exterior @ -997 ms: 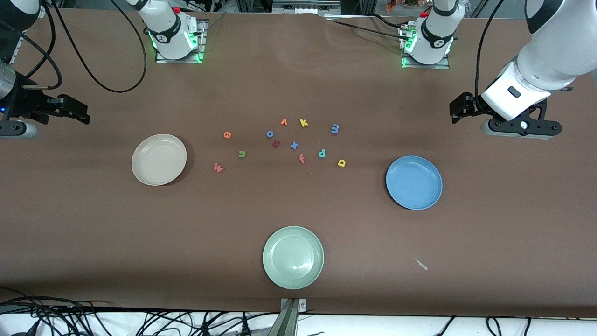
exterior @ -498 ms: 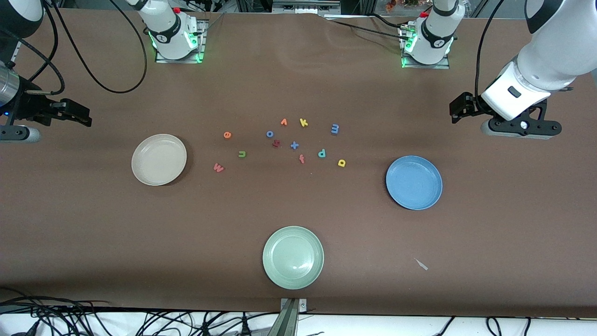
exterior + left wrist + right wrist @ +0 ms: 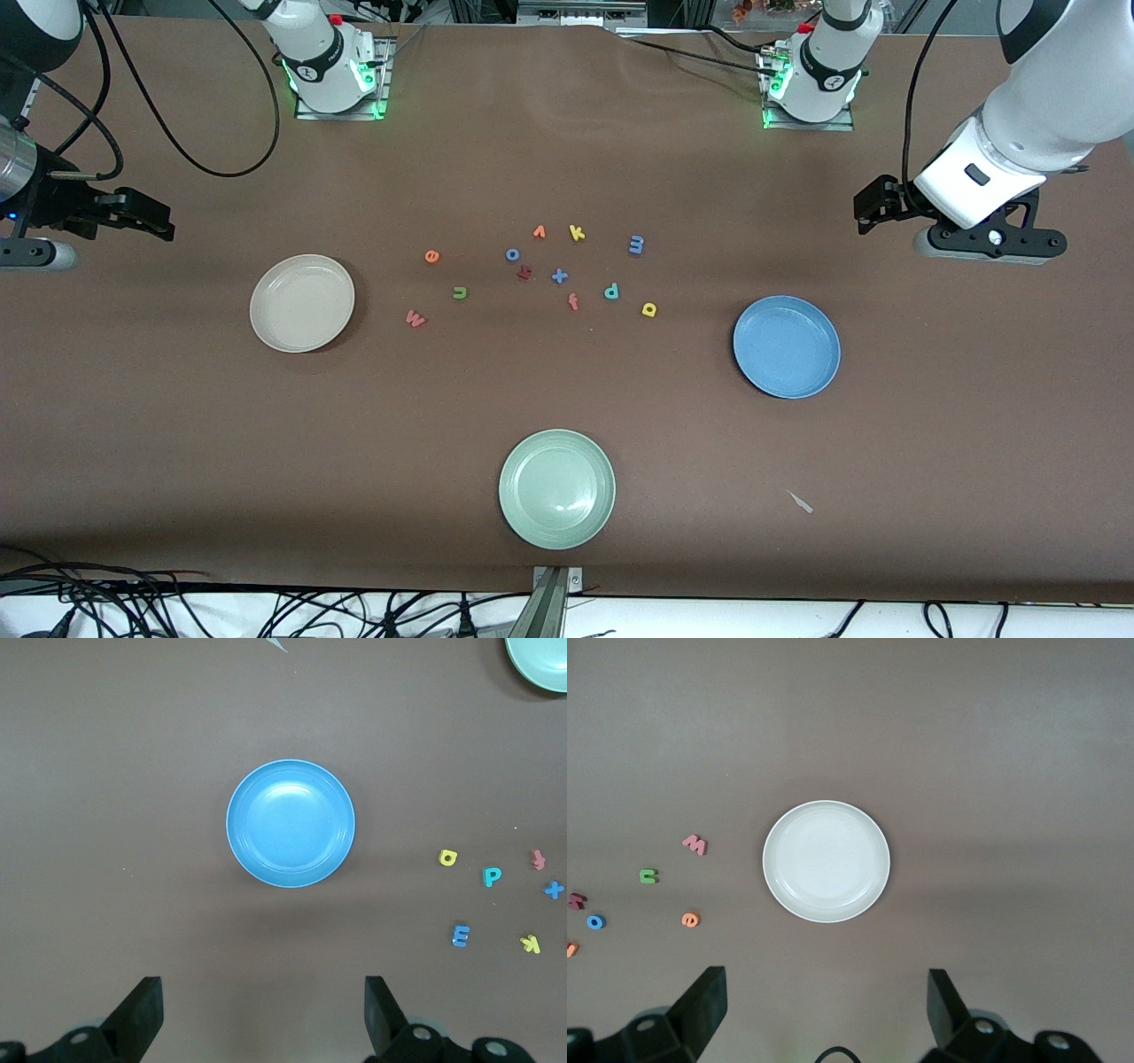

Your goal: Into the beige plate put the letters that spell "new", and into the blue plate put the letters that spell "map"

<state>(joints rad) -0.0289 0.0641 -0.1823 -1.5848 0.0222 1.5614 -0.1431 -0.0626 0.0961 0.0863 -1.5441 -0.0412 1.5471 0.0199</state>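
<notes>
Round cream-beige plate: empty, toward the right arm's table end.
Round medium-blue plate: empty.
Left gripper: jaws wide.
Right gripper: jaws wide.

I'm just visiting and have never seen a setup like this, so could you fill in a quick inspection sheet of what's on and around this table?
Surface: brown table, a small pale scrap on it.
Job's things: beige plate and blue plate, both holding nothing; green n, orange e, pinkish-red w, blue-purple m, yellow a, teal p loose between them.
Clutter: pale green plate; spare letters, among them yellow k and blue x.
Grippers: left gripper and right gripper open, holding nothing, one at each end of the table.
Cables: black cables near the right arm's base.
Surroundings: more cables off the table's edge.
</notes>
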